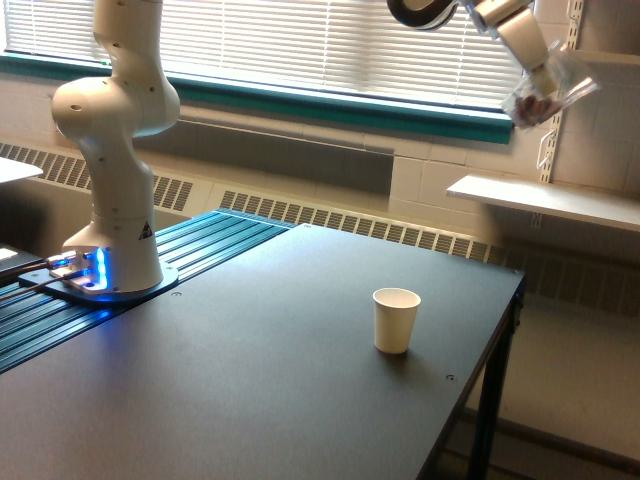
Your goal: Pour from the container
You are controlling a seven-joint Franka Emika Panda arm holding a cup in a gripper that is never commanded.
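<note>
- While the gripper (528, 52) carries the container (540, 92) high above the table (300, 350), we judge the task to be in its carry step, with no pouring begun.
- We see the container tilted, its reddish-brown bits gathered inside, up and toward the exterior view's right of the paper cup (396, 319), well apart from it.
- We take the jaws to be clamped on the container, since it hangs from the gripper in mid-air, though the fingers themselves are too small for us to make out.
- We see the paper cup standing upright on the table, near the table's right edge in the exterior view, mouth open and nothing else near it.
- We note the arm's base (112, 270) sits far from the paper cup, toward the exterior view's left.
- We judge the next move calls for bringing the container down and across until its lip sits just above the paper cup's mouth, then tipping it further.
- We reckon the risk lies in tipping too early or too high, so that bits fall beside the paper cup.
</note>
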